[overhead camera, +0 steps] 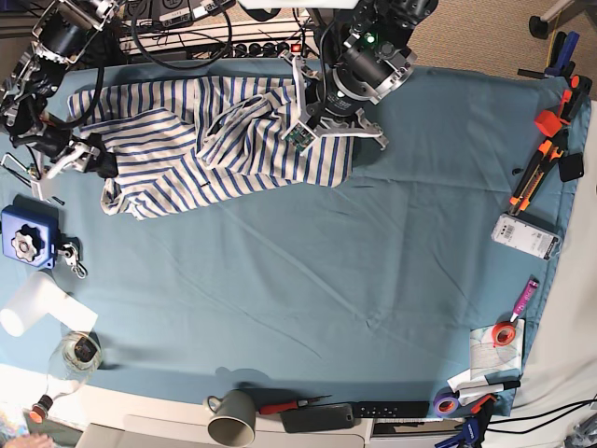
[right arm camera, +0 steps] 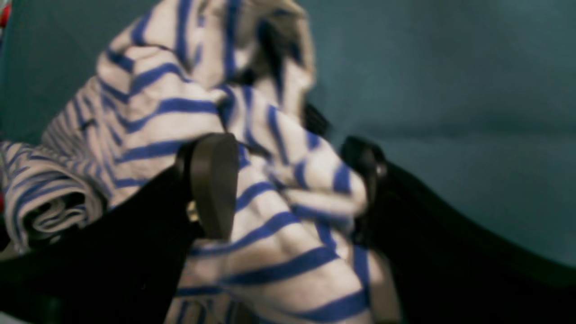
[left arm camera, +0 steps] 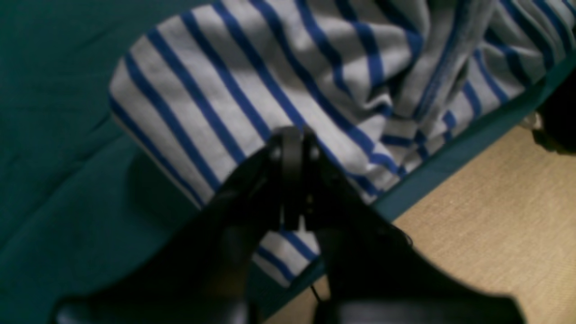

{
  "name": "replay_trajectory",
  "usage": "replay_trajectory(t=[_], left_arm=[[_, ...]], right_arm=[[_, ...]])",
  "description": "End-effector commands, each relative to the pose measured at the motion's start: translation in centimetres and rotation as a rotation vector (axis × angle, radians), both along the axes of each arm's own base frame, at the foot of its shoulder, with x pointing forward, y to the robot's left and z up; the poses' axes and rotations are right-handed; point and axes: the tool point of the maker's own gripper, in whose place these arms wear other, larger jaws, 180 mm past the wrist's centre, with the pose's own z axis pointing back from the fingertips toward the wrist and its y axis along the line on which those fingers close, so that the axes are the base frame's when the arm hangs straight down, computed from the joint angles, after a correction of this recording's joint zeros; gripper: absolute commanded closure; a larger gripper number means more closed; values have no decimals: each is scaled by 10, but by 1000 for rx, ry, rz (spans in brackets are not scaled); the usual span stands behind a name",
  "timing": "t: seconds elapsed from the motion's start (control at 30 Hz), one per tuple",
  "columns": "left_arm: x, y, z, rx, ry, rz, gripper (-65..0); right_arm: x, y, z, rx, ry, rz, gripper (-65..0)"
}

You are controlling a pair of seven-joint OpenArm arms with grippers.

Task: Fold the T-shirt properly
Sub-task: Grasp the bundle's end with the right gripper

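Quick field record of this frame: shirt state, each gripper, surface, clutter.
shirt: T-shirt crumpled and bunched, not folded, at the far end of the table
left gripper: left gripper jaws shut, over the striped cloth near the table edge; a pinch on fabric cannot be confirmed
right gripper: right gripper jaws wide, a bunch of shirt between them
surface: teal table cloth
clutter: mug, tape rolls and tools along the edges
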Motion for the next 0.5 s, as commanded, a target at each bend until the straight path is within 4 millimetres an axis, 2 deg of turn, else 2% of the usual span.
replay_trajectory(t=[0.0,0.23,0.3,0.4,0.47], left_arm=[[4,-5,9,-32,-29,3,0],[3,-4,9,-29,-25,3,0],[3,-4,9,-29,-25,3,0],[3,-4,9,-29,-25,3,0],[3,-4,9,-29,-25,3,0]], right_arm=[[-1,2,-1,-22,26,42,-366],[-2,35,-16,-9,90,149,-356],[-2,37,-18,-4,102,148,-286],[-2,35,-18,4,117,120,-102],[-2,34,-18,6,122,111,-4]])
